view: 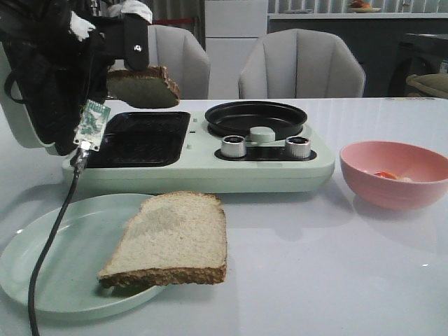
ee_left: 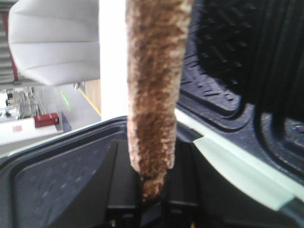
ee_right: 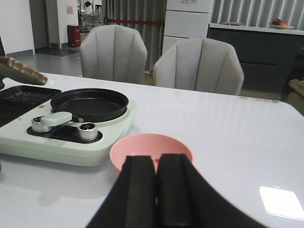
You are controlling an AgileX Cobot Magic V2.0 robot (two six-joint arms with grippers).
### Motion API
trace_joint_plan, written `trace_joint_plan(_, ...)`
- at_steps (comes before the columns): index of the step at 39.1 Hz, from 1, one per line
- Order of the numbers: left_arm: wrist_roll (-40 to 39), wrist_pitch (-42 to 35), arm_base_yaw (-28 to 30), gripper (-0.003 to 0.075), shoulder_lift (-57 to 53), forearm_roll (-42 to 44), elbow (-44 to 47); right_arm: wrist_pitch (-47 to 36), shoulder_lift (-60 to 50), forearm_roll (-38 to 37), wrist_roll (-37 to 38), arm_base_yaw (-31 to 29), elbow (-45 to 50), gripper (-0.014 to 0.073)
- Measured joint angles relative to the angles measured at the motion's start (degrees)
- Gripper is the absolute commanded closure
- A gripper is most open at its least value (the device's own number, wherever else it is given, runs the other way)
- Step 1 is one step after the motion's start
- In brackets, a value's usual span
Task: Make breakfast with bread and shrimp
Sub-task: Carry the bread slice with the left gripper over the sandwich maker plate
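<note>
One bread slice (view: 143, 87) hangs in the air above the dark grill tray (view: 140, 138), its crust edge brown. The left gripper (view: 133, 49) is closed on it at 12 o'clock. The second slice (view: 171, 239) lies on the pale plate (view: 42, 269), overhanging its rim. The shrimp (view: 387, 175) sits in the pink bowl (view: 395, 178), at 3 o'clock from the cooker (view: 203, 164). The right gripper (ee_right: 156, 190) is closed, empty, near the bowl.

Pale beige bread (view: 175, 238) with dark brown crust lies on a mint-green plate (view: 42, 269). At three o'clock, a pink bowl (view: 395, 175) holds something orange. The ribbed grill plate (view: 140, 136) is black.
</note>
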Motion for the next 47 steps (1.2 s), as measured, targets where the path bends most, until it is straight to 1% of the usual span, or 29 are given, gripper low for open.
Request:
trace_joint_plan(11, 0.67, -0.51, 0.76, 0.0606, 3.99, 0.48, -0.01, 0.00, 0.00, 0.00, 0.00, 0.00, 0.00, 0.0452)
trace_joint_plan(22, 0.67, -0.41, 0.85, 0.0606, 7.29, 0.48, -2.19, 0.00, 0.00, 0.00, 0.00, 0.00, 0.00, 0.0452)
trace_joint_plan(33, 0.79, -2.27, 1.26, 0.0605, 7.70, 0.70, -2.97, 0.00, 0.00, 0.00, 0.00, 0.00, 0.00, 0.0452)
trace_joint_plan(47, 0.20, -0.99, 1.47, 0.0596, 8.13, 0.82, -3.56, 0.00, 0.00, 0.00, 0.00, 0.00, 0.00, 0.0452)
